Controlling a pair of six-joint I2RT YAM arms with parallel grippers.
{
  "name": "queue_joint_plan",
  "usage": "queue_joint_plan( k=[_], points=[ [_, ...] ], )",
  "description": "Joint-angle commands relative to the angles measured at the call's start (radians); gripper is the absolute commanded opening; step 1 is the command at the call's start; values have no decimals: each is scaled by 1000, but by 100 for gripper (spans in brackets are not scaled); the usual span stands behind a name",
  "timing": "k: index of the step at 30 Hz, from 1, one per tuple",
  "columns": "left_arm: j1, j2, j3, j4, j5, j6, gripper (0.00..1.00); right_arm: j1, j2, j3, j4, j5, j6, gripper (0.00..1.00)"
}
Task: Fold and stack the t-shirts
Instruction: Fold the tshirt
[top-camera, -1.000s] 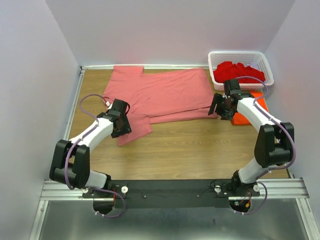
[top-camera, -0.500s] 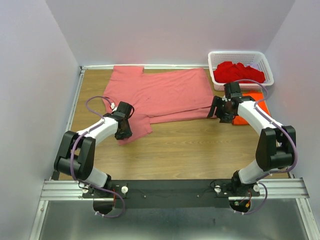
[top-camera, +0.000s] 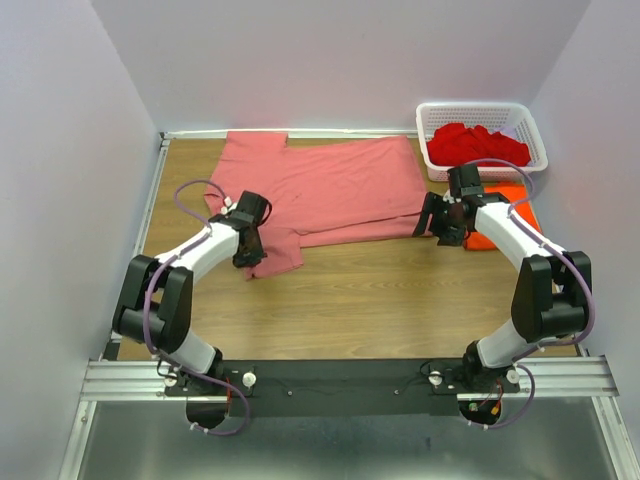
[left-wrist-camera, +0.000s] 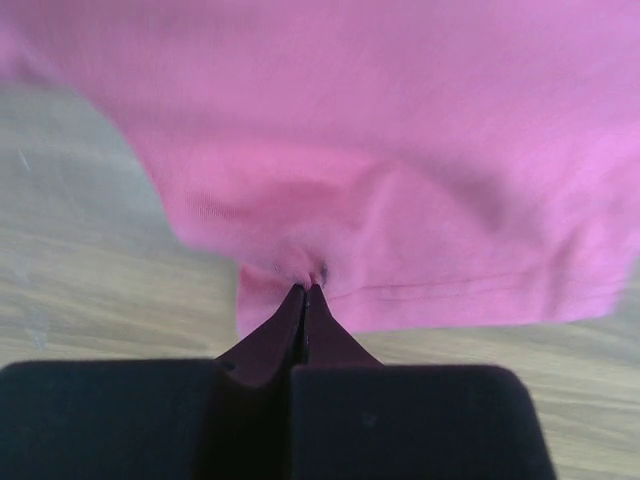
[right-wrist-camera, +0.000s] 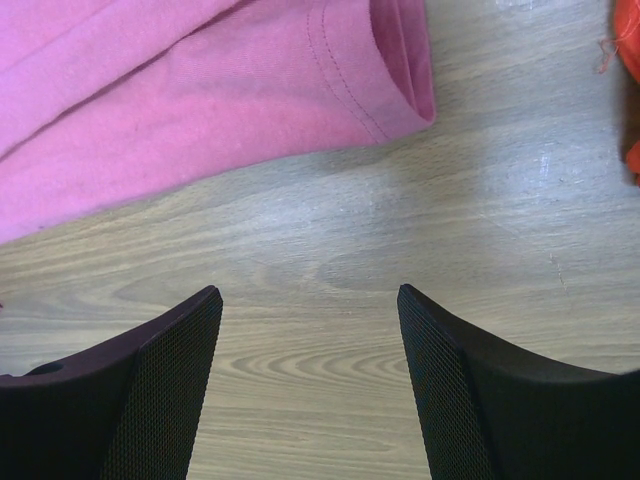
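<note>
My left jaws are pinching the near-left flap of the pink tee (top-camera: 340, 185), pressed together on a puckered fold of cloth, I judge so that edge can be lifted over for a fold. My right jaws are hanging spread above the bare table (right-wrist-camera: 330, 380), just beside the tee's hem corner (right-wrist-camera: 400, 70), apparently lining up a matching grip. The tee is lying spread across the far table. The orange tee (top-camera: 484, 241) is sitting by my right arm, and the red tees (top-camera: 475, 143) are waiting in the basket (top-camera: 480, 107).
</note>
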Motion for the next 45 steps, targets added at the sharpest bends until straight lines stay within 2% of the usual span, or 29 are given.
queue_joint_plan(
  k=[1, 10, 19, 30, 45],
  points=[
    [9, 52, 160, -27, -65, 38, 0, 2, -8, 15, 15, -25, -35, 79],
    [56, 259, 500, -42, -148, 133, 0, 2, 9, 42, 15, -54, -65, 79],
    [81, 427, 734, -8, -206, 167, 0, 2, 38, 87, 22, -62, -84, 79],
    [127, 524, 850, 22, -177, 139, 0, 2, 112, 150, 62, -28, -70, 78],
    [174, 538, 840, 65, -151, 99, 0, 0, 173, 162, 123, 13, -21, 76]
  ],
)
